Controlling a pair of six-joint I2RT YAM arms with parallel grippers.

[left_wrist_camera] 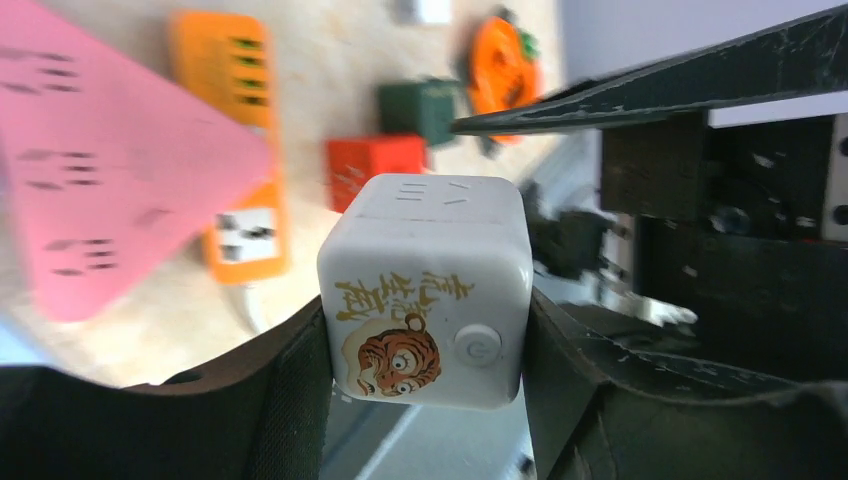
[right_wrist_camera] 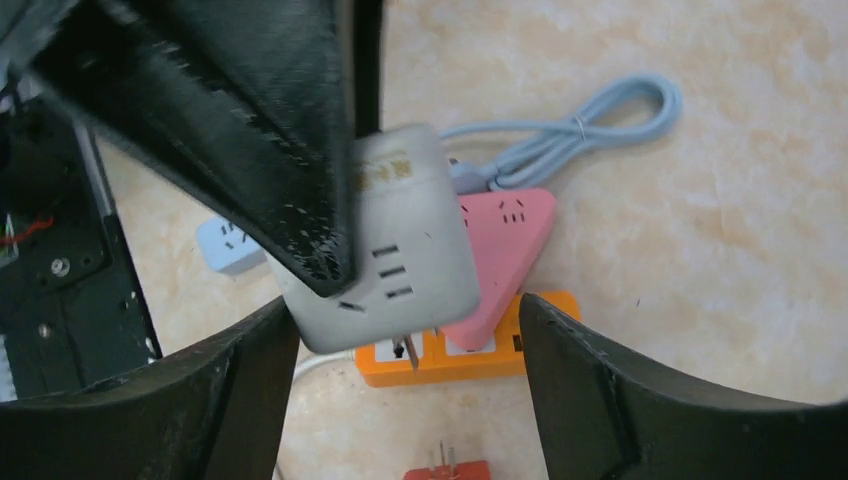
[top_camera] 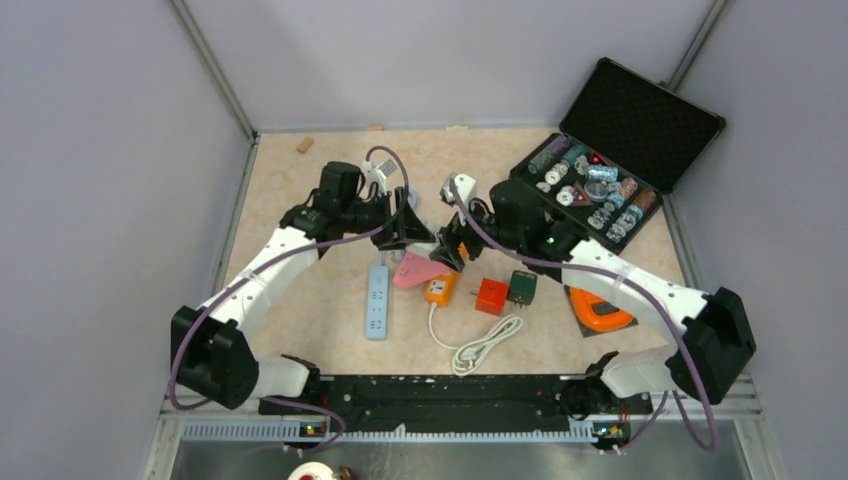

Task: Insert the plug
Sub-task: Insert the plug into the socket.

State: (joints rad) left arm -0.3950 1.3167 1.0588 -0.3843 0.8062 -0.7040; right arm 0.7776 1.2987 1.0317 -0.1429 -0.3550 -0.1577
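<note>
Seeming light, stiff and slick, the cube (left_wrist_camera: 425, 265) is clamped flat-sided by the left gripper (left_wrist_camera: 425, 335). The right gripper (right_wrist_camera: 405, 315) is spread wide, empty.

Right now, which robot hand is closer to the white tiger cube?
Left. The left gripper squeezes the white tiger cube between its fingers; the right gripper is open, fingers spread either side.

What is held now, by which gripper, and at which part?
The left gripper holds the white cube adapter by two opposite side faces; the right gripper is open around it.
</note>
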